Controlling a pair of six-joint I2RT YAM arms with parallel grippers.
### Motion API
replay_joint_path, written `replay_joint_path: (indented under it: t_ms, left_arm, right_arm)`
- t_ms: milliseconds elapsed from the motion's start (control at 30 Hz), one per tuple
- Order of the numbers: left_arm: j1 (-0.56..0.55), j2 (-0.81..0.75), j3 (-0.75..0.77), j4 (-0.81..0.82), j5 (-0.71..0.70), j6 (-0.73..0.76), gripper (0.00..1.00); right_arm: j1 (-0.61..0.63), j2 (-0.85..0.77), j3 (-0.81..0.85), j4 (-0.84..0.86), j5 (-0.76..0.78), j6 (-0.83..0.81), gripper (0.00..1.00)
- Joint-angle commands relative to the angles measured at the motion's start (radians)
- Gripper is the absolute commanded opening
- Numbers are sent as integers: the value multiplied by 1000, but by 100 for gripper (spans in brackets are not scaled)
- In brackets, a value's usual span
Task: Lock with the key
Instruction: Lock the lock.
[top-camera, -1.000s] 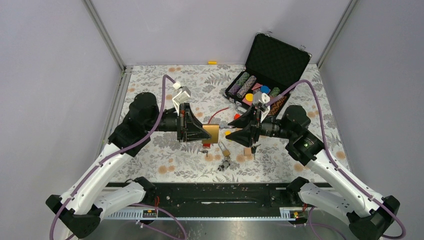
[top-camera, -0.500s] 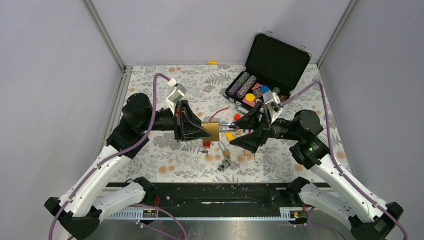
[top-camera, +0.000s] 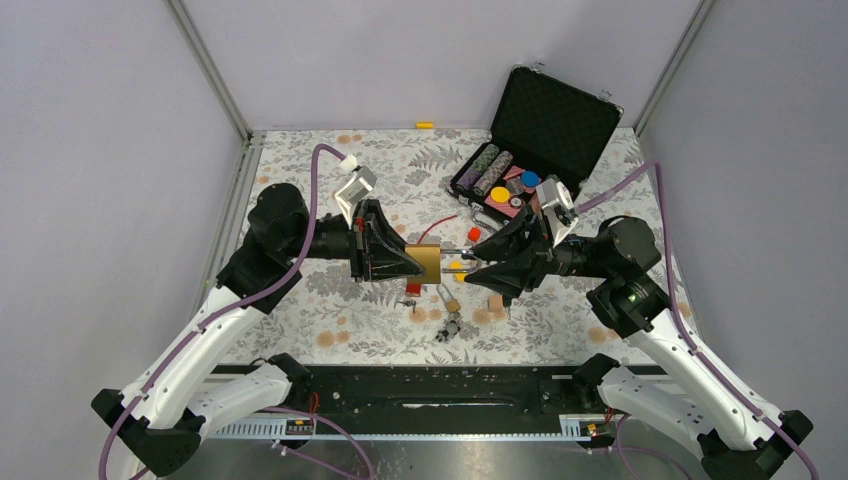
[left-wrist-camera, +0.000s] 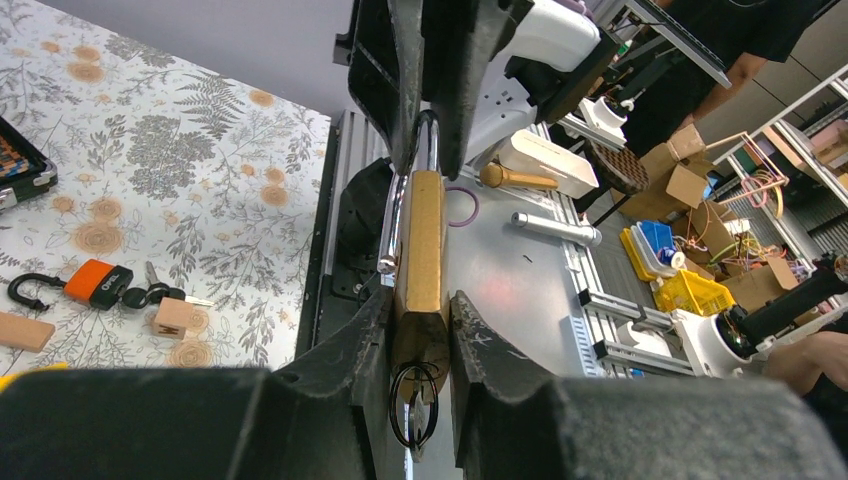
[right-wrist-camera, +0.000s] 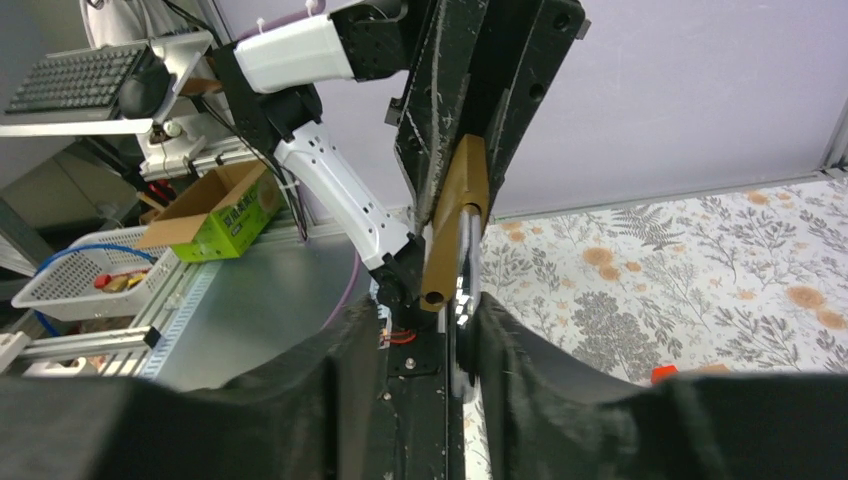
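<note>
Held flat brass padlock (top-camera: 424, 264) mid-air above floral bench (top-camera: 300, 330), left hand (left-wrist-camera: 420, 330) clamped on its body, right hand (right-wrist-camera: 455, 330) narrowing around steel shackle (right-wrist-camera: 466, 290). Risked twisting padlock loose by pushing off-axis.

Brass padlock (top-camera: 428, 264) held above table, chrome shackle (right-wrist-camera: 466, 262) pointing right; key ring (left-wrist-camera: 413, 397) hanging underneath.

My overhead view is evenly and brightly lit from above, with soft, short shadows under the arms on the table (top-camera: 300, 190). Both wrist views are sharp at mid-distance, but I see the near black fingers (left-wrist-camera: 330, 400) blurred and dark. The steel shackle (right-wrist-camera: 466, 290) shows bright glare spots, and straight lines bend near the edges
</note>
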Motion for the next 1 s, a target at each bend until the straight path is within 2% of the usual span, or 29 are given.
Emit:
replay_joint_path:
  t_ms: [0, 67, 100, 200, 267, 367, 667, 967]
  left_arm:
    - [3, -24, 47, 182, -4, -14, 0]
    - [3, -36, 44, 183, -1, -6, 0]
    - [4, -41, 43, 182, -6, 4, 3]
    - [3, -57, 33, 181, -28, 25, 10]
    - [3, -64, 21, 185, -61, 32, 10]
    - [4, -66, 4, 210, -109, 9, 0]
    - [2, -12, -65, 473, -72, -249, 0]
    - [-26, 78, -75, 452, -90, -301, 0]
  right_arm:
    - [4, 20, 56, 34, -32, 57, 18]
    - [5, 35, 64, 50, 14, 98, 1]
    - [5, 38, 66, 54, 40, 119, 0]
    - [4, 35, 51, 104, 108, 189, 0]
    - [5, 30, 45, 129, 142, 226, 0]
    - [5, 28, 59, 129, 182, 258, 0]
    - [6, 49, 56, 140, 270, 259, 0]
    - [37, 81, 21, 169, 405, 195, 0]
